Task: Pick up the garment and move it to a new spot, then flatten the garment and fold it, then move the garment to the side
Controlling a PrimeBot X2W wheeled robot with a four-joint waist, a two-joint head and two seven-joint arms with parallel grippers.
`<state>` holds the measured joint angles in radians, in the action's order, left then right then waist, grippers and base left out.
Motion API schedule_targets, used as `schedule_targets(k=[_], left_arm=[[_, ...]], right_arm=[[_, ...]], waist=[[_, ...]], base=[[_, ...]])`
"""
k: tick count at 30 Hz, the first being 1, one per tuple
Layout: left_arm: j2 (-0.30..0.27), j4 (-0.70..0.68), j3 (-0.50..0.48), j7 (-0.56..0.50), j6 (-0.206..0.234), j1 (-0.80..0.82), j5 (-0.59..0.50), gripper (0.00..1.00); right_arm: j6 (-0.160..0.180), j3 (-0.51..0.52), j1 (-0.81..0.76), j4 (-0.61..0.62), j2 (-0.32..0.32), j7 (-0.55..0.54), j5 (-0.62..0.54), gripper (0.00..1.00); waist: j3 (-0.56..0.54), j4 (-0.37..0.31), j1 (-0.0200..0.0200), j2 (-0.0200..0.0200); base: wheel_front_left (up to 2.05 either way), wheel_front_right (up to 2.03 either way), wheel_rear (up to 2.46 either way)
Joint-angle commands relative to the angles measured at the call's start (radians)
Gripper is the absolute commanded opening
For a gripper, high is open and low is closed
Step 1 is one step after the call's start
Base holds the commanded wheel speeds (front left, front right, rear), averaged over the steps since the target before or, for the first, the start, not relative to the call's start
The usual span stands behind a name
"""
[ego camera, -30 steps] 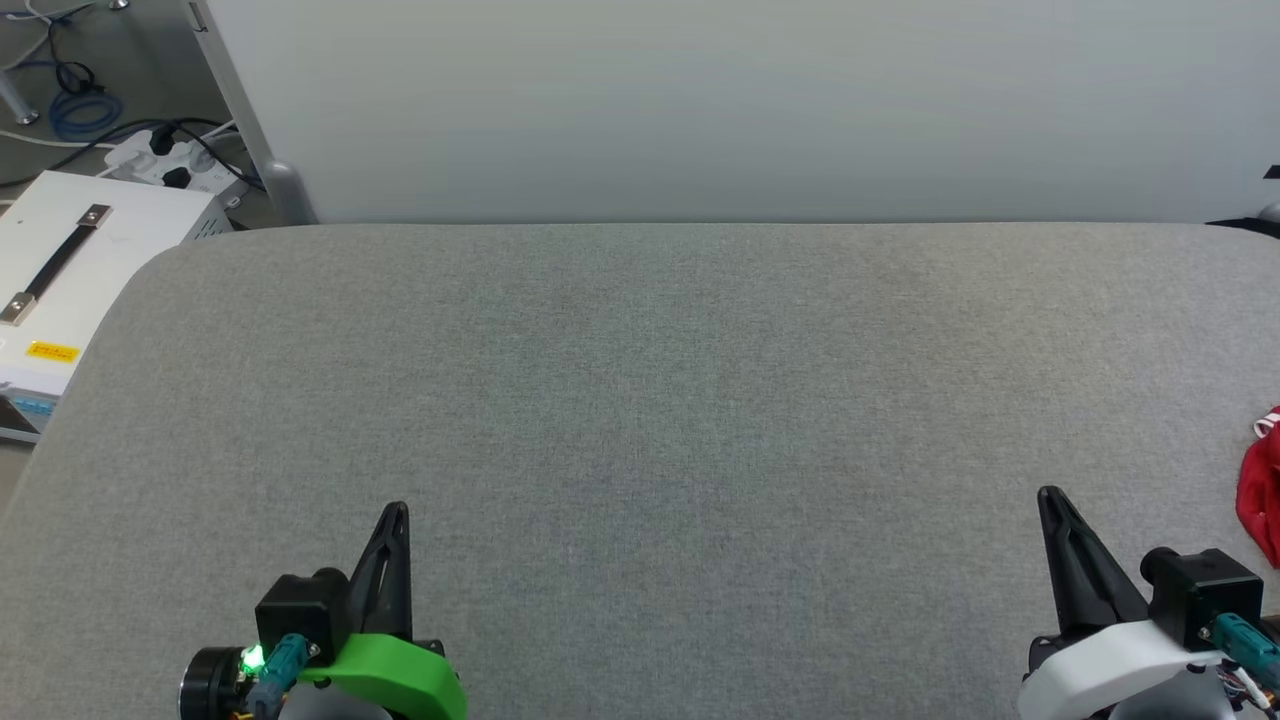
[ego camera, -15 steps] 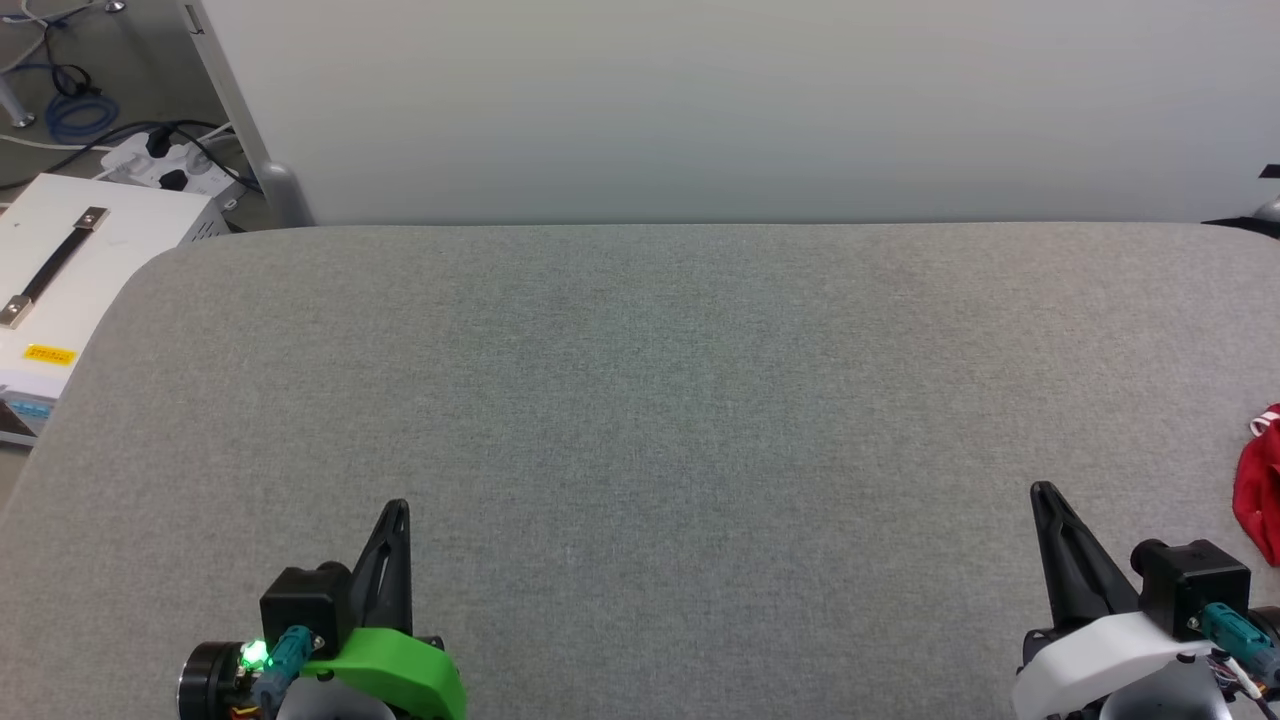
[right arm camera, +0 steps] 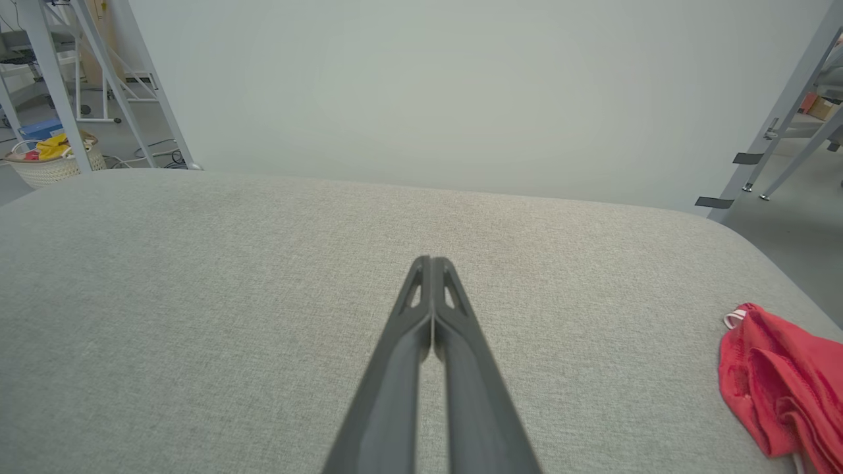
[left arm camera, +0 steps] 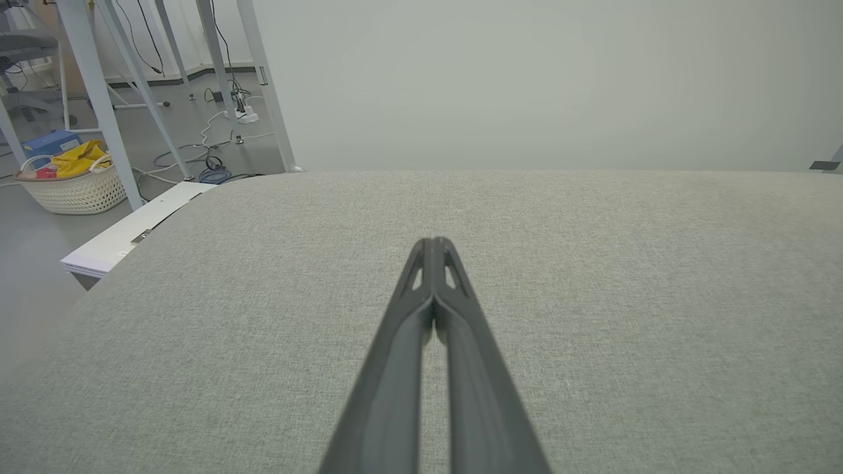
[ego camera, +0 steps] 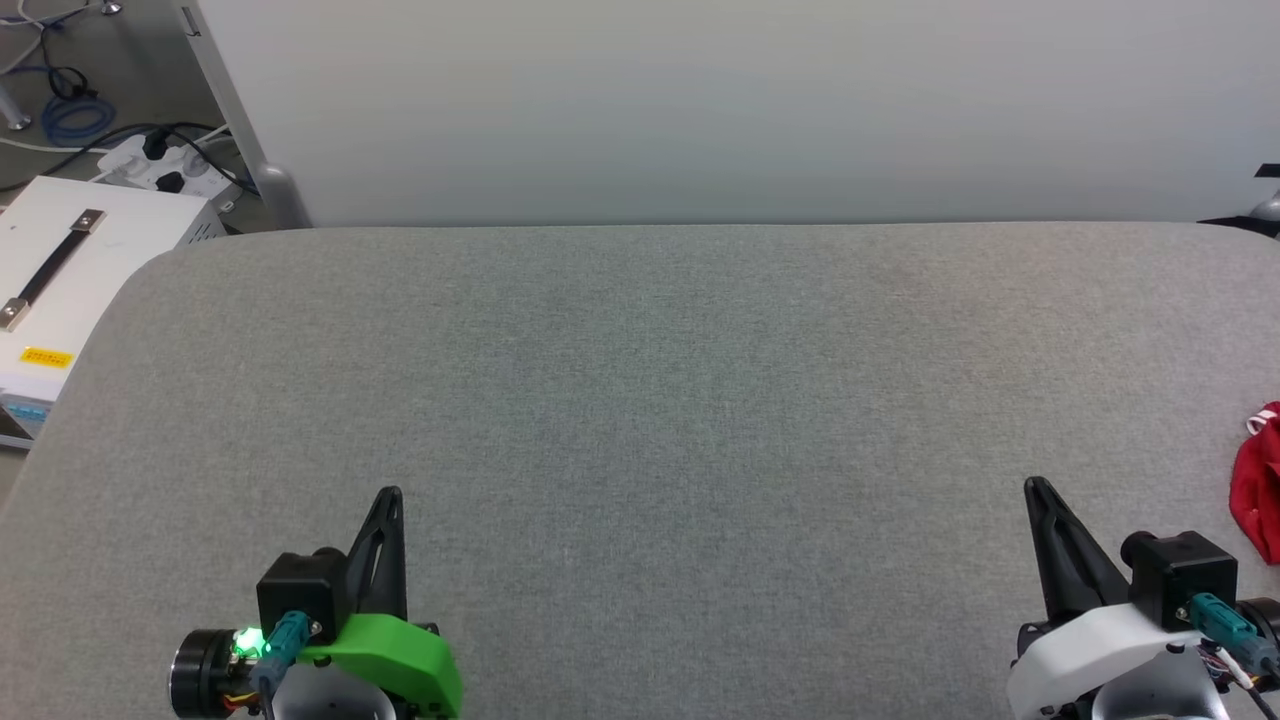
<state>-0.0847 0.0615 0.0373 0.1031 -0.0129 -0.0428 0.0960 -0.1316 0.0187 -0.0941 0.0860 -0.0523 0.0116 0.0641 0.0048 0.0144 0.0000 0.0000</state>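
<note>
1. A grey cloth-covered table (ego camera: 640,400) stood before a pale wall (ego camera: 700,100).
2. The garment (right arm camera: 777,388) lay crumpled at the table's right edge, red with some white trim.
3. The left gripper (ego camera: 390,495) and right gripper (ego camera: 1035,485) hovered over the table's near edge, both fully closed, holding nothing.
4. The garment looked soft, light and limp; its raised fold facing the table's middle seemed best to pinch.
5. The picture edge cut off much of it, so its full shape was unclear.

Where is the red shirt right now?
The red shirt lies bunched up near the right edge of the grey table in the head view, just to the right of the right claw.
</note>
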Motion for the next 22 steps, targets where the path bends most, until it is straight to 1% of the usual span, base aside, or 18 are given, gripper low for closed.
schedule_targets(k=[1, 22], left_arm=[[0.01, -0.008, -0.005, -0.009, 0.005, 0.022, -0.016, 0.0], [0.023, -0.036, -0.022, -0.06, 0.009, 0.033, -0.059, 0.0]], right_arm=[[0.001, -0.004, 0.027, -0.01, 0.001, -0.004, -0.014, 0.0], [0.001, -0.012, 0.063, -0.051, 0.001, -0.008, -0.041, 0.0]], waist=[[0.0, -0.001, 0.0, 0.0], [-0.003, -0.008, 0.0, 0.0]], base=[[0.0, 0.0, 0.0], [0.0, 0.0, 0.0]])
